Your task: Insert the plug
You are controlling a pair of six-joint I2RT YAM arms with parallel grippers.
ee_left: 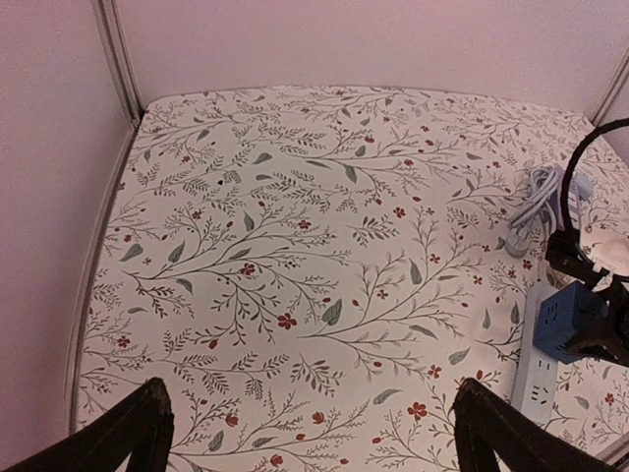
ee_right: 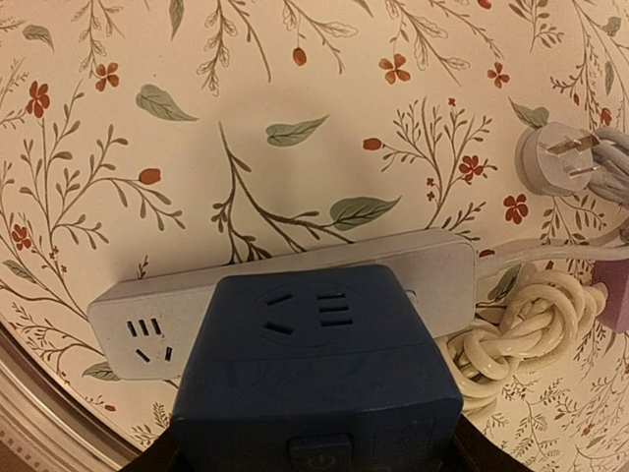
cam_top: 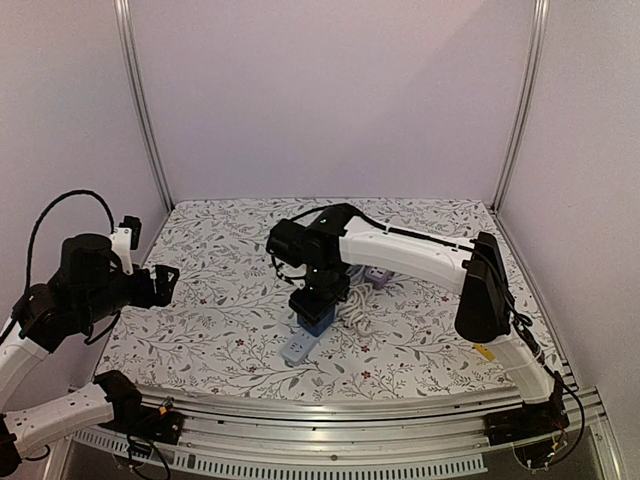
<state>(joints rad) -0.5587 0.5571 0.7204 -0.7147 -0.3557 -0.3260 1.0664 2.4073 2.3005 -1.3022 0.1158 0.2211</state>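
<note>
Reaching in from the right, the right gripper [cam_top: 318,298] is out over the middle of the floral table [cam_top: 220,300], jaws clamped on the blue cube plug [ee_right: 319,364], and the grip looks square on. The cube sits directly over the white power strip [ee_right: 138,329], covering its middle stretch; whether the two actually touch, can't tell from these angles. The cube's own socket face points up at the wrist camera, and one set of slots shows on the strip's uncovered near end. Just beside the strip, on its right, lies a coiled white cable [ee_right: 521,324], and near that a loose grey plug [ee_right: 545,157], prongs bare. Over on the left, the left gripper [cam_top: 165,282] hovers above the table, jaws wide apart, nothing between them, well apart from the strip
</note>
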